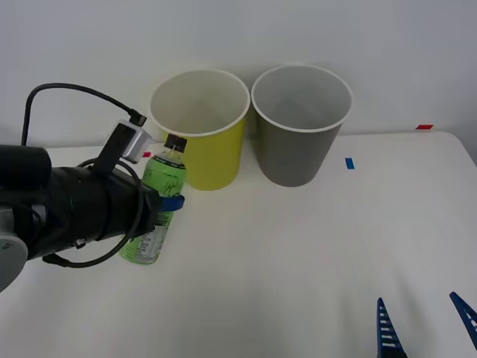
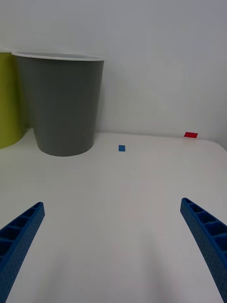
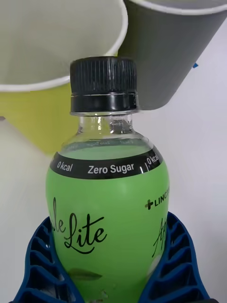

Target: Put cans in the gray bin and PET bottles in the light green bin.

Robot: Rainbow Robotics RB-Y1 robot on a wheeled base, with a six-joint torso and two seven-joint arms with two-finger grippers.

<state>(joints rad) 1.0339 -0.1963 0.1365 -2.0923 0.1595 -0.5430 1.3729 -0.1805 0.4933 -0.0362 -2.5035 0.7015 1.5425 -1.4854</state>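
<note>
The PET bottle (image 1: 158, 200) is held above the white surface (image 1: 298, 253), just near and left of the light green bin (image 1: 200, 128), with the gray bin (image 1: 301, 124) to that bin's right. The left gripper (image 1: 165, 203) is clamped around the bottle's labelled body. To do this step well, the robot should probably lift the bottle clear above the white rim before carrying it over the opening, keeping it upright. The left wrist view shows the blue fingers (image 3: 42, 265) cupping both sides; the front view shows one beside the arm. The right gripper (image 1: 425, 328) waits spread open, near right.
</note>
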